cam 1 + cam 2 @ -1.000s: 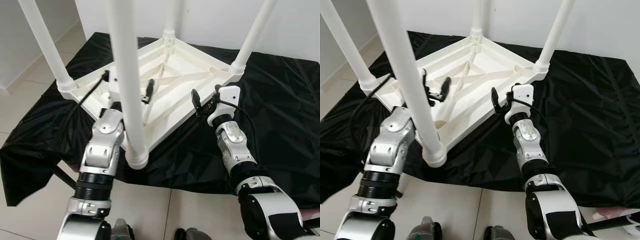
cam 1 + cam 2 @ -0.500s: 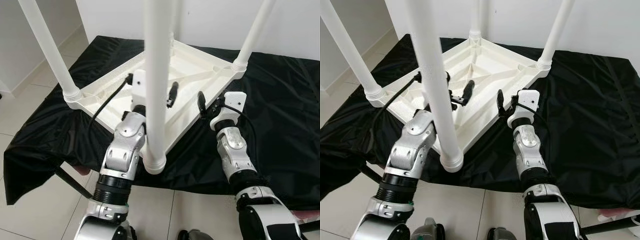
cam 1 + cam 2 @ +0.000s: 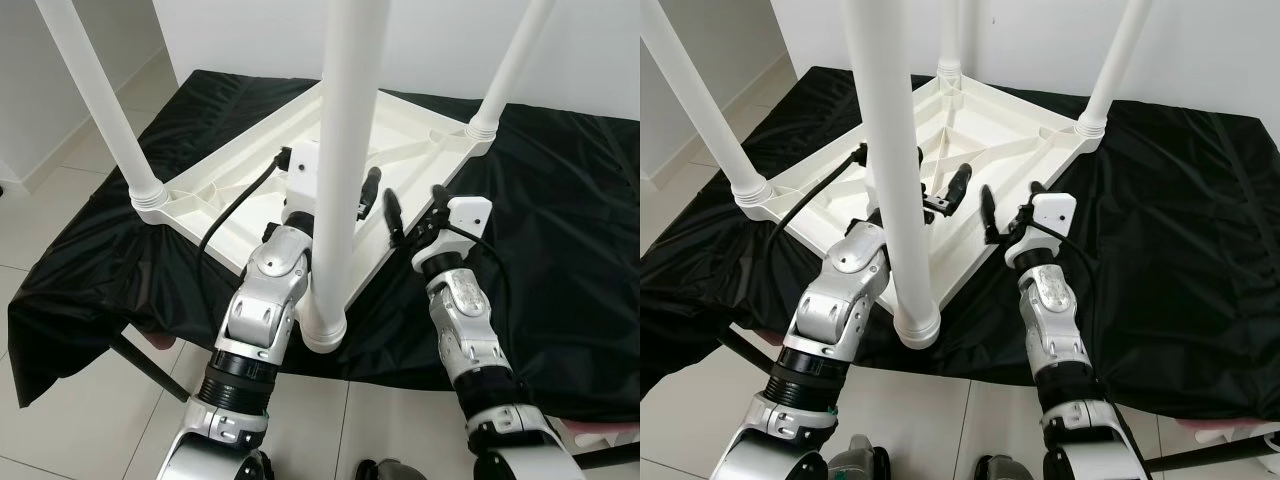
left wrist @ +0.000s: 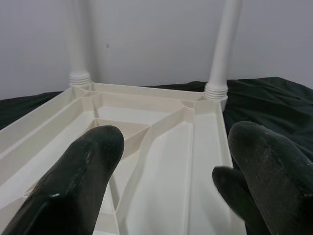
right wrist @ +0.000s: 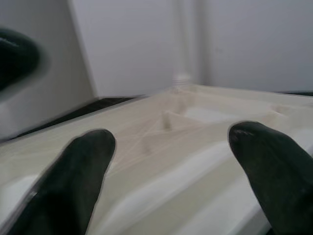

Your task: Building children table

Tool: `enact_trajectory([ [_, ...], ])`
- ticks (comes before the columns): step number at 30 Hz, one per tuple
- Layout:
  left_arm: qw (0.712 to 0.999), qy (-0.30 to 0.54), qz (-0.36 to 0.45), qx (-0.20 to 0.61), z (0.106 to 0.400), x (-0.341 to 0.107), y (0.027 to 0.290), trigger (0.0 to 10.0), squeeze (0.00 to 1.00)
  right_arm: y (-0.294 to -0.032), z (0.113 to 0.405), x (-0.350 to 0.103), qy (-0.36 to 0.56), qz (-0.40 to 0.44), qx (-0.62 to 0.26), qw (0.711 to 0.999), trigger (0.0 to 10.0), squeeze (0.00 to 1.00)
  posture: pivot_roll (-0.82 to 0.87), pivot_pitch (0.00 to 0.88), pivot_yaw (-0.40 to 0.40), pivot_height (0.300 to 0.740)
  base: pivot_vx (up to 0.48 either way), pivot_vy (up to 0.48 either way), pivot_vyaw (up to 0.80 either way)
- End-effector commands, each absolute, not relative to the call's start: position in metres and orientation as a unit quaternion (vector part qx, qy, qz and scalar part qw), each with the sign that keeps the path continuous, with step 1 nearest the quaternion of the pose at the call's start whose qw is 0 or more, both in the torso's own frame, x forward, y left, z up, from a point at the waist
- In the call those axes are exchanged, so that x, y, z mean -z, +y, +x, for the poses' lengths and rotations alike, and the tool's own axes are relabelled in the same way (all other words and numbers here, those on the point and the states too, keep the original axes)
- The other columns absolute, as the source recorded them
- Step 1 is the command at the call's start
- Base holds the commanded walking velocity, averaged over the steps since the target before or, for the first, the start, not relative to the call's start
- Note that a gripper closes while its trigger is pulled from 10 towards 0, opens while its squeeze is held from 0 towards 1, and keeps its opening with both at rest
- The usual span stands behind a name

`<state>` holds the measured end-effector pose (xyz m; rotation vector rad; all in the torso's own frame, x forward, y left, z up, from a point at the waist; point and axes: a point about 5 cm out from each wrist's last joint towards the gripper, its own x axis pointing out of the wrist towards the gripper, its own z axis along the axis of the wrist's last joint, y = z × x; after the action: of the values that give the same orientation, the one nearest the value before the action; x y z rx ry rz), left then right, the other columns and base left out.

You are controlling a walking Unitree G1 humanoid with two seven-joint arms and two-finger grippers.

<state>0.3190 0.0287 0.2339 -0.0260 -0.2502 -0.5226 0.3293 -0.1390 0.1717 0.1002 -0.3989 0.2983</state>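
The left hand slid rightward over the upturned white table [image 3: 970, 140].

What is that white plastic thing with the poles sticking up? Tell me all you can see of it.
It is a white plastic children's table lying upside down on a black cloth. Its underside faces up, showing a raised rim and crossing ribs. Four round legs stand up from the corners, each seated in a ringed collar. The nearest corner stops short of the cloth's edge. The left claw hovers open above the ribbed underside; the right claw, also open, is by its near edge.
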Motion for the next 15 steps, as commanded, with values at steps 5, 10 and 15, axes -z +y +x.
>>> enact_trajectory([
  [5, 0.969, -0.11, 0.014, 0.223, 0.322, -0.224, 0.053, 10.0, 0.0, -0.161, 0.307, -0.171, -0.178, 0.05, -0.228, 0.956, 10.0, 0.0, 0.05, 0.107, 0.01, 0.74, 0.0, 0.0, 0.0],
  [10, 0.971, -0.101, 0.049, 0.212, 0.327, -0.216, 0.074, 10.0, 0.0, -0.182, 0.296, -0.174, -0.154, 0.069, -0.276, 0.946, 10.0, 0.0, 0.01, 0.104, 0.029, 0.74, 0.0, 0.0, 0.0],
  [15, 0.973, -0.091, 0.073, 0.199, 0.331, -0.21, 0.091, 10.0, 0.0, -0.194, 0.286, -0.173, -0.133, 0.07, -0.311, 0.938, 10.0, 0.0, 0.01, 0.104, 0.034, 0.74, 0.0, 0.0, 0.0],
])
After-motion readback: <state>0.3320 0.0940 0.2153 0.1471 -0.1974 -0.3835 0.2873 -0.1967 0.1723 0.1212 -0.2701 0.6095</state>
